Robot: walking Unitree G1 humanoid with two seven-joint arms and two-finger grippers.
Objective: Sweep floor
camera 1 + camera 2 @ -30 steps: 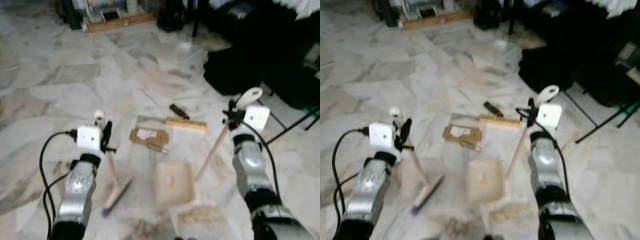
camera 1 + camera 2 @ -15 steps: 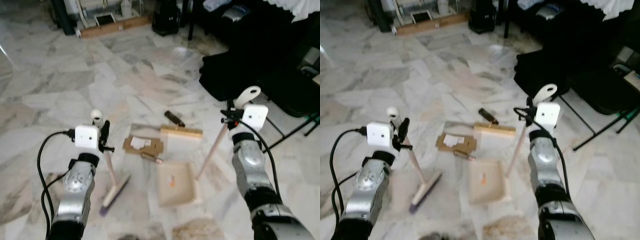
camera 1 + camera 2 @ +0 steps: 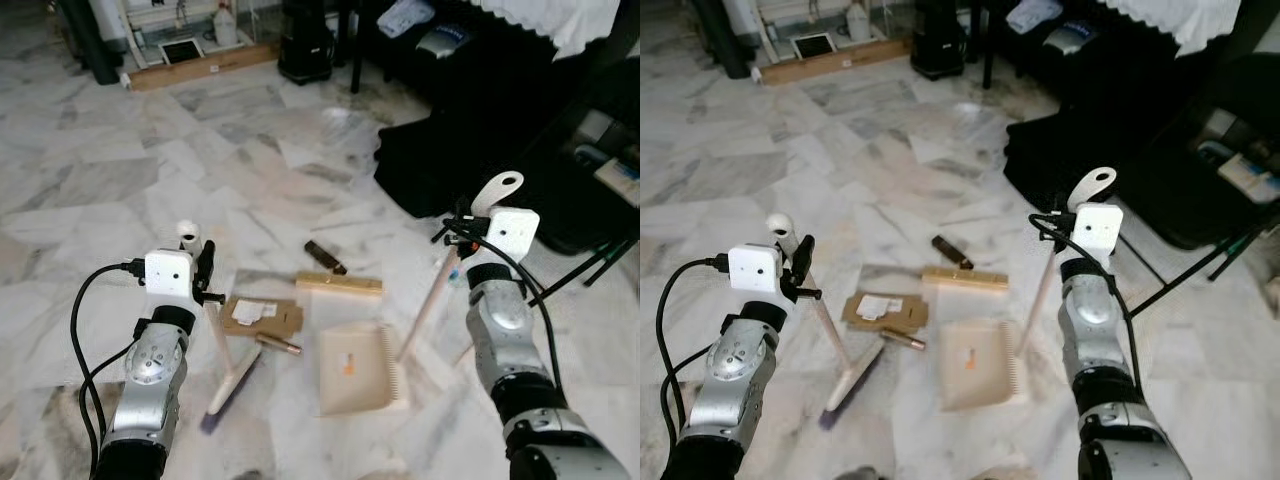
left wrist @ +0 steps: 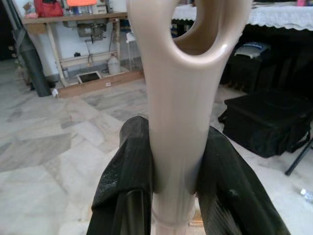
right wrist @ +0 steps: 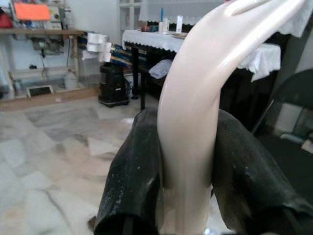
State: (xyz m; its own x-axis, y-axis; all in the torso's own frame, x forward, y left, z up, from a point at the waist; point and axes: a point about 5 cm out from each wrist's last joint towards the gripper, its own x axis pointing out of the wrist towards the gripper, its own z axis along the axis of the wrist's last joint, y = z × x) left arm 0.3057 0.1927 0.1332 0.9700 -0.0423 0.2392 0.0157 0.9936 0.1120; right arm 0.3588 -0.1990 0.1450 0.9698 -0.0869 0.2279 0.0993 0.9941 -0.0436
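My left gripper (image 3: 206, 272) is shut on the beige handle of a broom (image 3: 215, 330), whose head (image 3: 232, 386) rests on the marble floor; the wrist view shows its fingers (image 4: 128, 166) clamping the looped handle end (image 4: 181, 98). On the other side, the right gripper (image 3: 456, 236) is shut on the long pale handle (image 5: 195, 107) of a beige dustpan (image 3: 355, 368) lying flat on the floor. Between the two tools lie a cardboard scrap (image 3: 260, 316), a wooden strip (image 3: 338, 284), a dark brown stub (image 3: 325, 257) and a small brown stick (image 3: 280, 345).
A black bag (image 3: 440, 150) sits on the floor at the right, with black chair legs (image 3: 595, 265) beyond my right arm. A wooden board (image 3: 205, 68), a white bottle (image 3: 225, 22) and a black bin (image 3: 305, 45) line the far wall. Open marble floor lies to the left.
The whole picture has shifted and sharpened, so the camera has moved. Both grippers keep their hold. The dustpan now lies nearer the wooden strip.
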